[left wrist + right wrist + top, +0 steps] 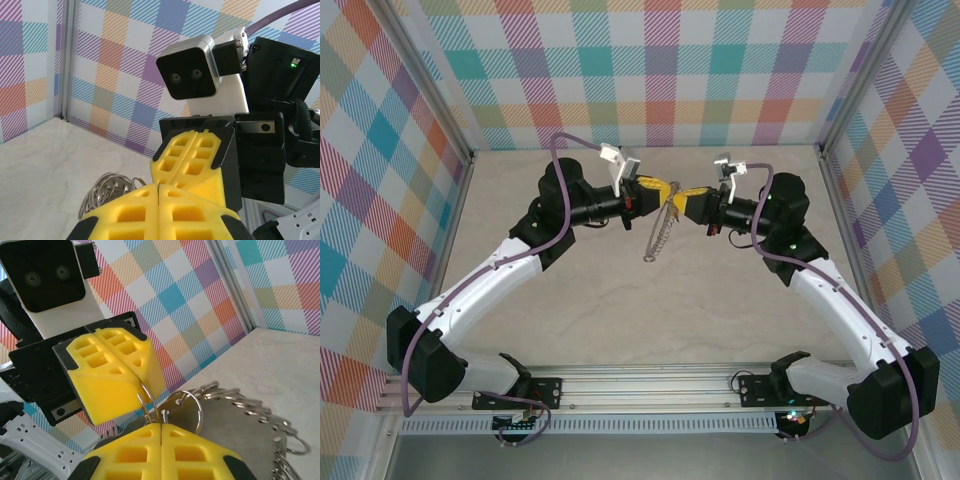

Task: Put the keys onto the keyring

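Hanging limp from the meeting tips, the keyring (658, 232) trails below both pincers over the bench (620, 320). The left pincer (136, 381) and right pincer (161, 427) stand nose to nose, each pressed together and pinching a thin wire loop at the keyring's top end.

The keyring (658, 230) hangs limp.
I see a silver-grey loop with a scalloped, chain-like edge, its thin wire ring pinched at the top between my left claw (667, 190) and right claw (682, 197), the rest dangling.
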You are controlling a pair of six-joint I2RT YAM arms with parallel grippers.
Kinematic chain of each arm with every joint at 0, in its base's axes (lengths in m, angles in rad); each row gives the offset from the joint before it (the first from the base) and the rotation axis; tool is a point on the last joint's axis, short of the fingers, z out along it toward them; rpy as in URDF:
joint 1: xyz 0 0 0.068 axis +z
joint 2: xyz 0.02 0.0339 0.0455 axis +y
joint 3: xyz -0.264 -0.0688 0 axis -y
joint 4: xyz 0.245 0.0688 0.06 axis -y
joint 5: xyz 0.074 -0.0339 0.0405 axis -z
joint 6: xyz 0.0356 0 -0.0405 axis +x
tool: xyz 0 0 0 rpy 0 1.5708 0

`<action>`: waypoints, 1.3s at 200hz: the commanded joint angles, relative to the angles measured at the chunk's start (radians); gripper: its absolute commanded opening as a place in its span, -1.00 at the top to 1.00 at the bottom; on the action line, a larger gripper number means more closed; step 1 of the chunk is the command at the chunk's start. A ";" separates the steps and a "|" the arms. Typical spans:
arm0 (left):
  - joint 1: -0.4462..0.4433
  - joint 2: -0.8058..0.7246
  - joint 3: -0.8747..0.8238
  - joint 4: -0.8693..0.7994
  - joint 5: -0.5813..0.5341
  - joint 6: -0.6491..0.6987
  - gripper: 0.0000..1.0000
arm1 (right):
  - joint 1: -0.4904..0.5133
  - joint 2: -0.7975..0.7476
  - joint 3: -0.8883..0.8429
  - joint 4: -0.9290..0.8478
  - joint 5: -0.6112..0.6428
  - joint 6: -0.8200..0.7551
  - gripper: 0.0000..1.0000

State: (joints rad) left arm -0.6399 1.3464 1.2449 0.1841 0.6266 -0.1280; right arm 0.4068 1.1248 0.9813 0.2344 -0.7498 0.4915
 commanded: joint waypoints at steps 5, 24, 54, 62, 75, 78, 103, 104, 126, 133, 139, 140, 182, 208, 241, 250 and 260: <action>-0.013 -0.037 -0.004 0.133 -0.033 -0.021 1.00 | -0.031 -0.020 0.013 -0.047 -0.032 0.010 0.57; -0.013 -0.039 -0.017 0.146 -0.058 -0.025 1.00 | -0.104 -0.052 -0.015 -0.003 -0.021 0.071 0.43; -0.013 -0.035 -0.040 0.186 -0.079 -0.048 1.00 | -0.163 -0.077 -0.030 0.058 0.000 0.145 0.40; -0.013 -0.031 -0.046 0.199 -0.081 -0.057 1.00 | -0.163 -0.075 -0.028 0.073 0.001 0.155 0.40; -0.013 -0.025 -0.054 0.223 -0.084 -0.076 1.00 | -0.163 -0.060 -0.026 0.119 0.001 0.187 0.39; -0.013 -0.023 -0.057 0.230 -0.085 -0.081 1.00 | -0.163 -0.056 -0.025 0.132 0.001 0.196 0.39; -0.014 -0.003 -0.070 0.287 -0.080 -0.129 1.00 | -0.163 -0.007 -0.017 0.254 -0.006 0.275 0.36; -0.014 -0.001 -0.070 0.289 -0.080 -0.132 1.00 | -0.163 -0.007 -0.017 0.254 -0.006 0.275 0.36; -0.013 0.021 -0.081 0.352 -0.074 -0.188 1.00 | -0.163 0.032 -0.012 0.367 -0.009 0.346 0.34; -0.014 0.028 -0.085 0.375 -0.073 -0.207 1.00 | -0.163 0.042 -0.009 0.389 -0.007 0.368 0.35; -0.012 0.032 -0.089 0.395 -0.072 -0.224 1.00 | -0.162 0.050 -0.008 0.430 -0.007 0.382 0.35; -0.012 0.034 -0.090 0.399 -0.072 -0.228 1.00 | -0.162 0.052 -0.008 0.433 -0.007 0.384 0.35; -0.004 0.082 -0.109 0.539 -0.081 -0.352 1.00 | -0.148 0.087 -0.015 0.520 0.012 0.441 0.37; -0.003 0.114 -0.107 0.595 -0.088 -0.406 1.00 | -0.123 0.097 -0.020 0.540 0.024 0.446 0.39; -0.003 0.137 -0.100 0.635 -0.100 -0.443 1.00 | -0.100 0.109 -0.039 0.552 0.037 0.448 0.46; -0.002 0.139 -0.097 0.637 -0.102 -0.446 1.00 | -0.098 0.109 -0.048 0.553 0.045 0.449 0.46; -0.003 0.139 -0.096 0.638 -0.103 -0.449 1.00 | -0.095 0.112 -0.057 0.553 0.052 0.447 0.49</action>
State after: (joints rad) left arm -0.6407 1.4879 1.1389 0.7109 0.5362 -0.5369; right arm 0.3031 1.2274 0.9527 0.7269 -0.7212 0.9298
